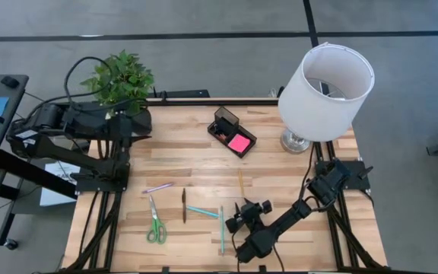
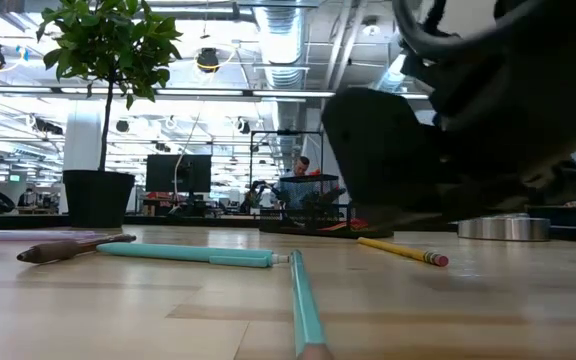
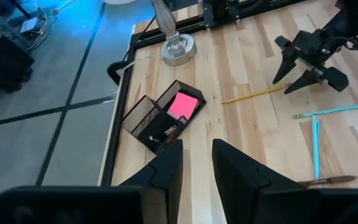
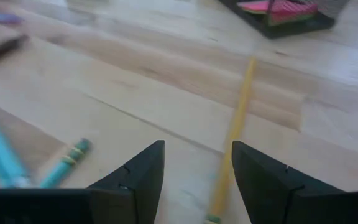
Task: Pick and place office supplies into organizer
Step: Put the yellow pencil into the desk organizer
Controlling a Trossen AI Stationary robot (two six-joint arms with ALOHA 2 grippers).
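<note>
The black organizer (image 1: 232, 133) stands at the table's far middle, with the pink sticky-note pad (image 1: 240, 143) in its low tray. The yellow pencil (image 1: 241, 183), a teal pen, a teal pencil, a dark pen (image 1: 184, 205), a pale pen (image 1: 158, 187) and the green-handled scissors (image 1: 155, 224) lie flat on the near half. My right gripper (image 1: 236, 216) hovers open just near of the pencil; in its wrist view the pencil (image 4: 238, 130) runs up from between my right gripper (image 4: 197, 158). My left gripper (image 3: 197, 155) waits open by the plant at the far left.
A white lamp (image 1: 322, 91) stands at the far right corner and a potted plant (image 1: 120, 76) at the far left. Bare wood lies between the organizer and the loose items. The lamp's metal base (image 2: 503, 228) shows behind the pencil (image 2: 403, 250) in the low view.
</note>
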